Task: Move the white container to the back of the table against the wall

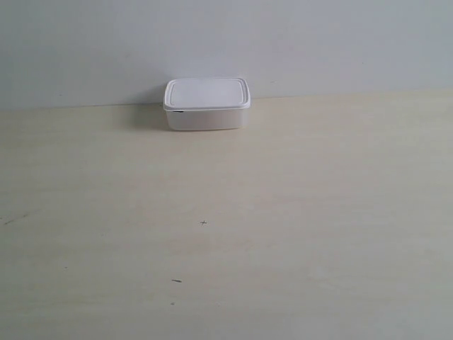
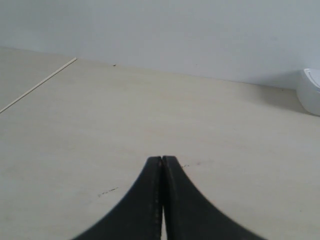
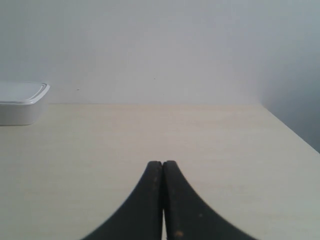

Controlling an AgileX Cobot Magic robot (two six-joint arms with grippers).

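The box [image 1: 207, 104] sits at the back of the bench [image 1: 283, 212] by the wall [image 1: 318, 42], and I hold nothing.

My left end effector [image 2: 162, 160] and right end effector [image 3: 162, 163] both have their tips pressed together, empty, well apart from the box. The job looks done, though I cannot tell for sure that the box touches the wall. The main risk is a needless reach: a closed tip could nudge the box askew or drag it forward. A hard push could jam it or pop the lid. There is broad open bench in front of the box. The side edge [image 3: 287, 132] on my right meets a side wall, so I'd avoid wide sweeps there.
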